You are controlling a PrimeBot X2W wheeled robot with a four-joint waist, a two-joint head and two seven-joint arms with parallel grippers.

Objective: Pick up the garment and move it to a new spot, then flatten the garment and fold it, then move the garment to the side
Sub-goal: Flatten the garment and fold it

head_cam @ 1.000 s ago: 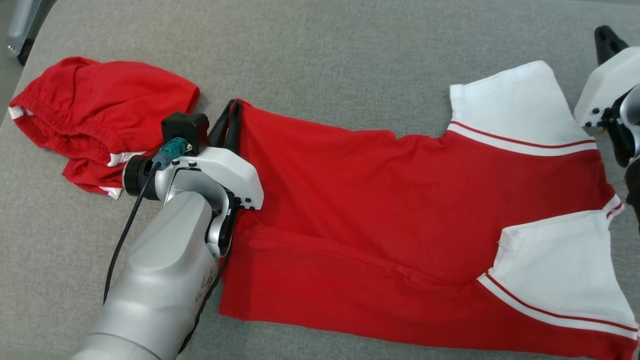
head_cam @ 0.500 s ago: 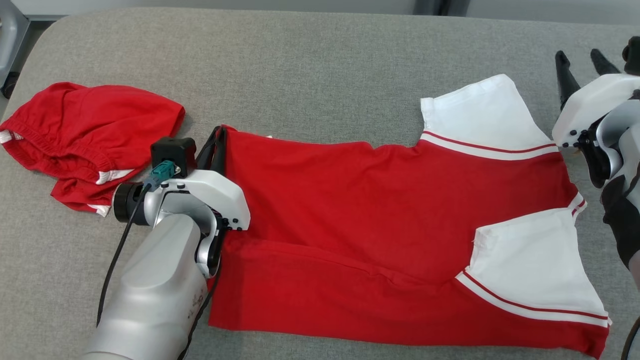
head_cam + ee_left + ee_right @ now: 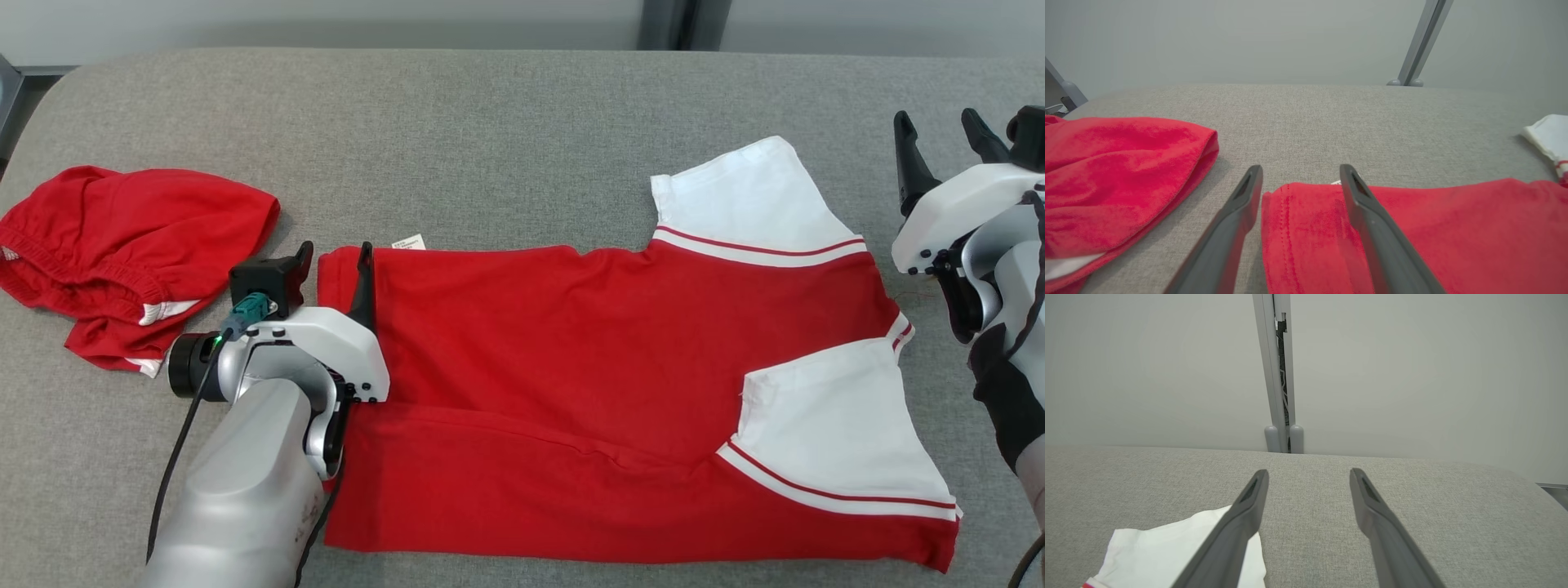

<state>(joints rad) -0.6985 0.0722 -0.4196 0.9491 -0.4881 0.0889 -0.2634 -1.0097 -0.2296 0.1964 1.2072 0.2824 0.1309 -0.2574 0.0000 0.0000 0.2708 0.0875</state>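
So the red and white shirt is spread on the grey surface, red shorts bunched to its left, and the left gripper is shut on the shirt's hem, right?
Not quite. The left gripper is open: the left wrist view shows its fingers apart, straddling the hem corner of the shirt. The shirt does lie spread on the grey surface, with the shorts bunched to its left.

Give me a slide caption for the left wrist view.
Open left gripper at hem of red shirt, crumpled red shorts alongside.
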